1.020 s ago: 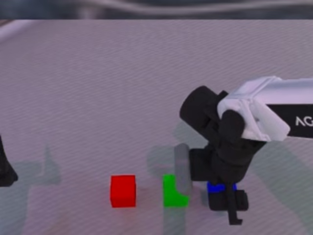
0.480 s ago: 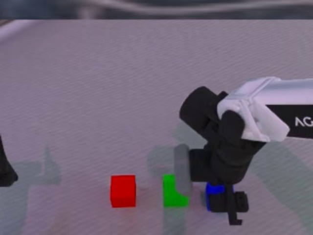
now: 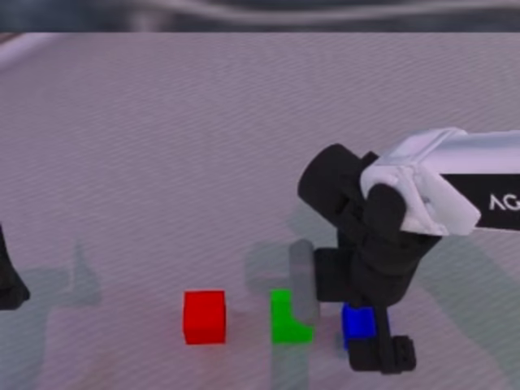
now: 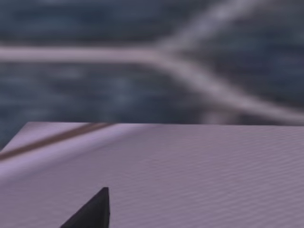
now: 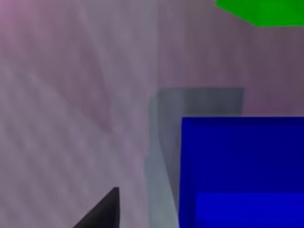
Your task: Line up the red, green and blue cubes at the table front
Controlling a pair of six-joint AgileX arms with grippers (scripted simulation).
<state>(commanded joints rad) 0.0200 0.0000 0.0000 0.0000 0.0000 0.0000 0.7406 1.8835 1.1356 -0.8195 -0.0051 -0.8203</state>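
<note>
Three cubes sit in a row near the table's front edge: the red cube (image 3: pixel 204 317) at the left, the green cube (image 3: pixel 288 318) in the middle, and the blue cube (image 3: pixel 358 322) at the right. My right gripper (image 3: pixel 375 345) hangs low over the blue cube and is open. In the right wrist view, one dark fingertip (image 5: pixel 105 209) stands clear of the blue cube (image 5: pixel 242 171), with a strip of table between them. The green cube (image 5: pixel 266 12) shows beyond. My left gripper (image 3: pixel 6 284) is parked at the table's left edge, open.
The pale lilac table (image 3: pixel 162 162) stretches wide behind the cubes. My right arm's white and black links (image 3: pixel 422 187) reach in from the right, above the blue cube. In the left wrist view there is only bare table (image 4: pixel 190 171), one fingertip (image 4: pixel 97 211) and the dark background beyond the table's edge.
The right gripper has come down with the blue cube, which now rests in line with the green one. Its fingers have parted from the cube. The left arm has not moved.
</note>
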